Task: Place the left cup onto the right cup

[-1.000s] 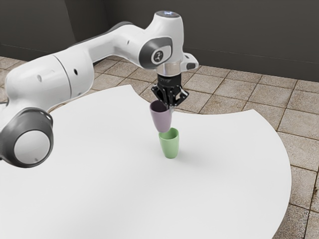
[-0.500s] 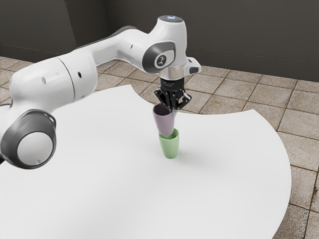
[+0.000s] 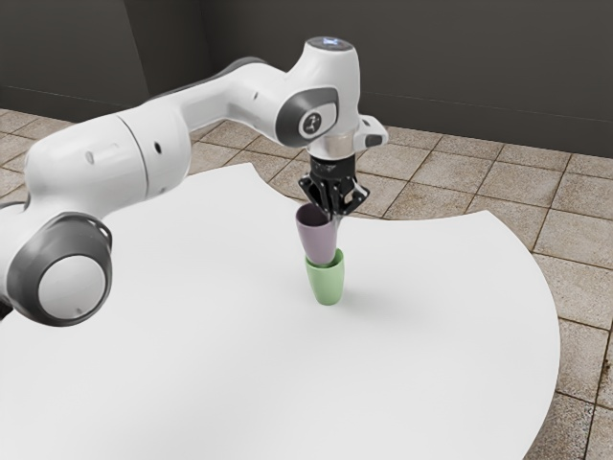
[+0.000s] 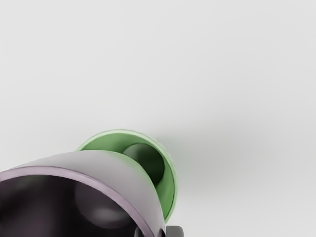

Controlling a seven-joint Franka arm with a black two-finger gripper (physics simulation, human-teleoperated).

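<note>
Gripping the mauve tapered plastic cup (image 3: 317, 233) by its rim, my black two-finger gripper (image 3: 330, 207) holds it upright, base seemingly just inside the mouth of the green tapered plastic cup (image 3: 326, 281) mid-way across the white round table (image 3: 192, 383); lowering and release look left.

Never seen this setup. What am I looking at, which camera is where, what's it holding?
It is a simulated white robot arm with a black two-finger gripper, at a white table. One picture is from a camera at the arm's side; the other looks down from a camera on the hand. A green cup stands on the table. The gripper is shut on the rim of a purple cup, whose base dips into the green cup's mouth.
</note>
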